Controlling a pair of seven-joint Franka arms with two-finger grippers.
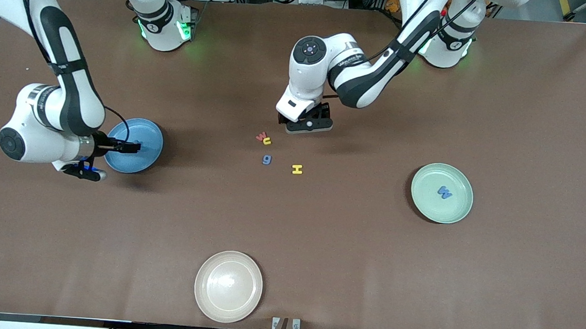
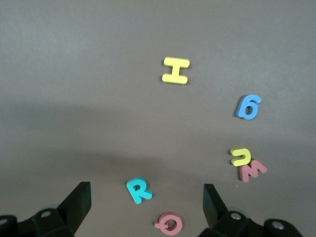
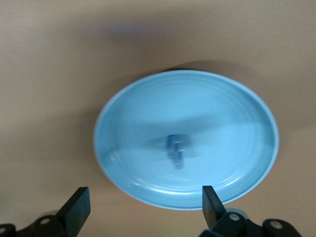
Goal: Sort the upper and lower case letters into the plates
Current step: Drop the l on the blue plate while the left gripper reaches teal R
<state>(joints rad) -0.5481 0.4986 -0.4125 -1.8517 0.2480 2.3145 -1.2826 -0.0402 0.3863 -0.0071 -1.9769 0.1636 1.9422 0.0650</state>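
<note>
Your loose letters sit mid-table: teal R (image 2: 138, 190) and red Q (image 2: 169, 223) lie under the left gripper (image 2: 143, 202), whose jaws are spread wide and empty. Nearer the front camera: red w (image 1: 261, 137) touching yellow u (image 1: 267, 141), then blue g (image 1: 267, 159) and yellow H (image 1: 297, 169). Blue W (image 1: 444, 192) rests in your mint plate (image 1: 463, 207). A dark blue letter (image 3: 175, 149) lies in the sky-blue plate (image 3: 237, 163); the right gripper (image 3: 143, 202) hangs open over its edge.

Your brown table (image 1: 496, 282) carried three plates, sky blue (image 1: 146, 157), mint green (image 1: 457, 212) and cream-white (image 1: 228, 286), plus loose letters: w (image 1: 261, 137), u (image 1: 267, 141), g (image 1: 267, 159), H (image 1: 297, 169), R (image 2: 138, 190), Q (image 2: 169, 223).
</note>
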